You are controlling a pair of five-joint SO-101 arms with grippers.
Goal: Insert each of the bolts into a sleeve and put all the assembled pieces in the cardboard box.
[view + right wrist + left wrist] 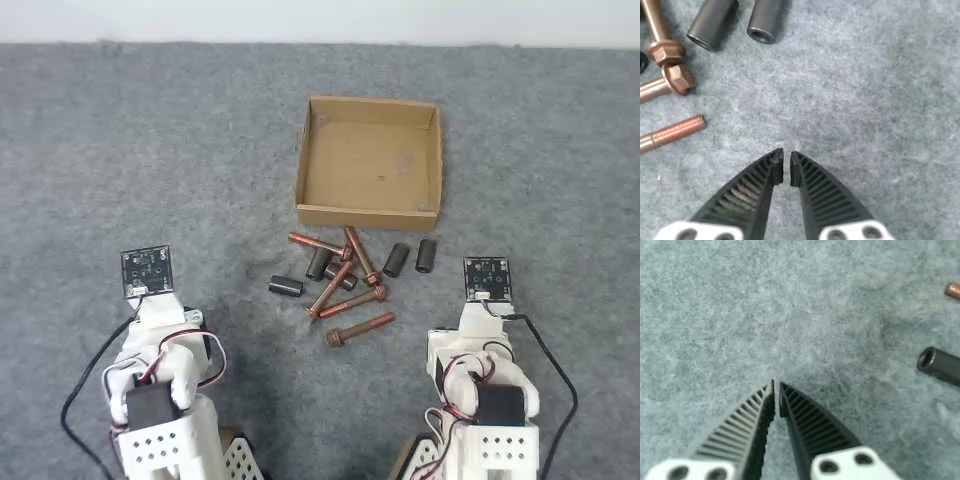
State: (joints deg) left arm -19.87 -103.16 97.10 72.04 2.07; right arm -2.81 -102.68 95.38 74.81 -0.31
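Several copper bolts (pixel 360 328) and black sleeves (pixel 285 286) lie loose in a heap on the grey carpet, just in front of the cardboard box (pixel 368 213), which holds nothing. My left gripper (pixel 776 386) is shut on nothing, low over bare carpet, with one sleeve (pixel 940 365) and a bolt tip (pixel 953 290) off to its side. My right gripper (pixel 786 156) is shut too, with nothing in it. Two sleeves (pixel 713 22) (pixel 766 17), two bolt heads (pixel 679 79) and a threaded bolt end (pixel 675 131) lie ahead of it and to one side.
The left arm (pixel 160 380) and right arm (pixel 485 385) sit at the near edge of the table, either side of the heap. Grey carpet (pixel 120 150) covers the whole table. A pale wall (pixel 320 18) runs along the far edge.
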